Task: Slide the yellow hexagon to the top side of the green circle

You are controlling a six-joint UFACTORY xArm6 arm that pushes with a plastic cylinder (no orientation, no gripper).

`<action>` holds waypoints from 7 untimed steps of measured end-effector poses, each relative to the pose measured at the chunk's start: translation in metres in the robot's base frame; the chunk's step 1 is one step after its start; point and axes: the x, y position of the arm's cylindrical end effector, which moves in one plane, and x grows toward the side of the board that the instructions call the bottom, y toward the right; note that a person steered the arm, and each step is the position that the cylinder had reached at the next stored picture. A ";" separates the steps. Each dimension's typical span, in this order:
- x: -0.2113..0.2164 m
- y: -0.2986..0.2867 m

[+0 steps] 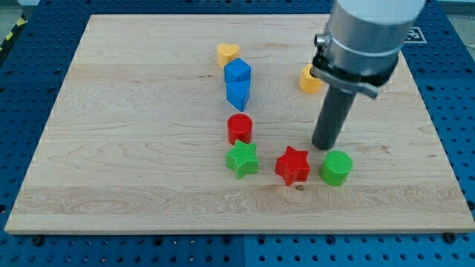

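The yellow hexagon (308,78) lies in the upper right part of the wooden board (133,148), partly hidden behind the arm's grey body. The green circle (336,167) sits lower down, toward the view's bottom right. My tip (324,147) stands just above and slightly left of the green circle, well below the yellow hexagon. It touches neither block as far as I can tell.
A red star (293,165) lies left of the green circle, with a green star (243,159) further left. A red circle (240,128) sits above the green star. Two blue blocks (238,73) (237,94) and a yellow heart (228,53) stand near the top middle.
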 end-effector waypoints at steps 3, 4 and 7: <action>-0.103 -0.035; -0.134 -0.033; -0.114 0.022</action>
